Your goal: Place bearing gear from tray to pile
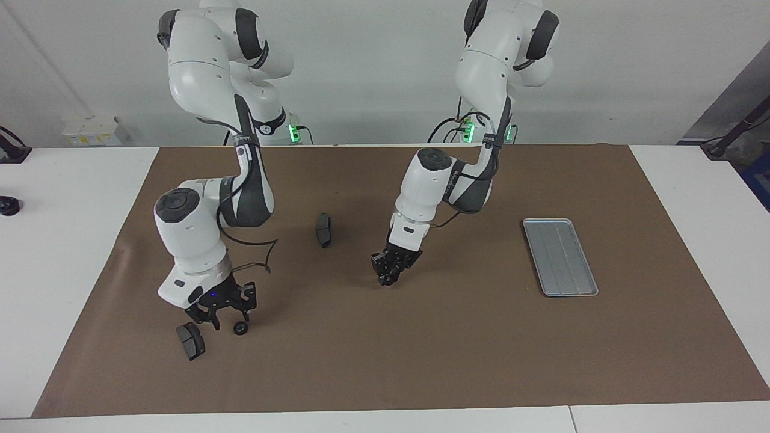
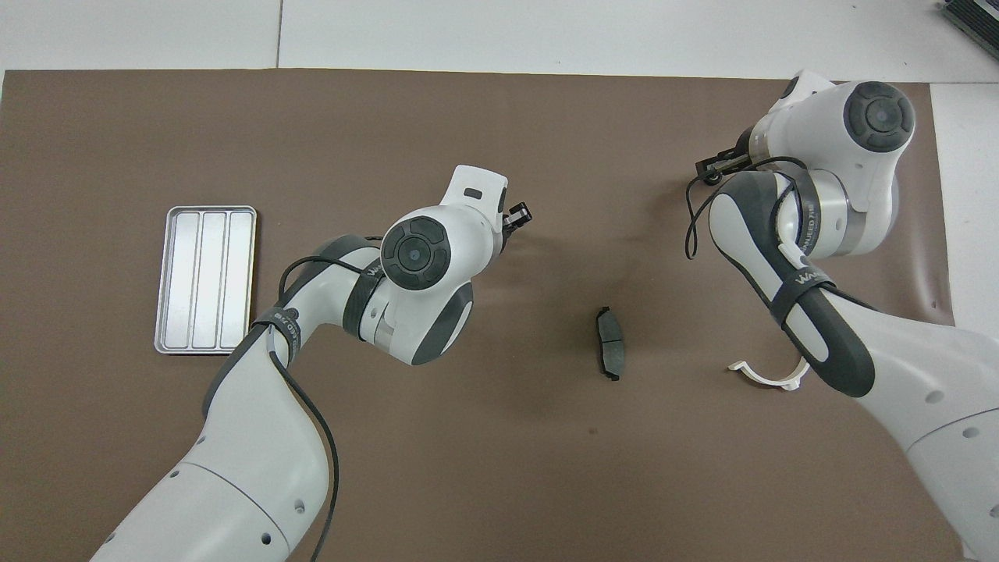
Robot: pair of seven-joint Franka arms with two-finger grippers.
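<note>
The left fingers (image 1: 385, 277) hang over the mid-counter (image 1: 385, 361); I cannot tell whether they hold anything. The right fingers (image 1: 210, 317) stand released above the gear (image 1: 240, 328), which lies at three o'clock from a brake pad (image 1: 190, 340) in the facing view. A careless lift could clip the gear and roll it away.

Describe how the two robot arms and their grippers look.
Both arms are glossy white with dark grey joint sections and round dark grey caps. The left arm and right arm each carry a loose black cable strapped on by a dark lettered band. The left gripper and right gripper are small black linkage claws; a blue light glows above the right one. Green lights shine at both bases.
</note>
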